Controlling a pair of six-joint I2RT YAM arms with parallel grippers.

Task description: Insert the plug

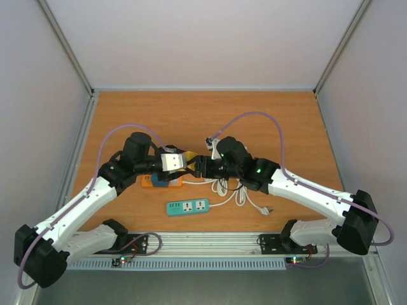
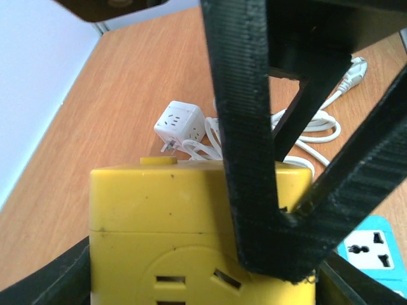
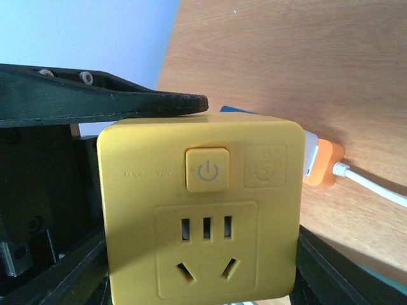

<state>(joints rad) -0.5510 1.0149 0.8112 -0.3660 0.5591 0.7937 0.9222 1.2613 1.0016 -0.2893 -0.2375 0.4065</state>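
A yellow cube socket point(image 1: 180, 159) is held above the table between both grippers. My left gripper point(image 1: 173, 162) is shut on its sides; in the left wrist view the cube point(image 2: 159, 216) fills the gap between my fingers point(image 2: 57, 279). My right gripper point(image 1: 194, 164) is shut on it from the other side, and its black fingers point(image 2: 254, 159) cross the cube's face. In the right wrist view the cube point(image 3: 200, 210) shows a power button and socket holes. A white plug point(image 1: 266, 211) on a white cable point(image 1: 232, 190) lies on the table.
A teal power strip point(image 1: 188, 207) lies near the front edge. An orange power strip sits below the left gripper and shows in the right wrist view point(image 3: 323, 162). A white cube socket point(image 2: 181, 124) lies with the cable coil. Walls enclose the table.
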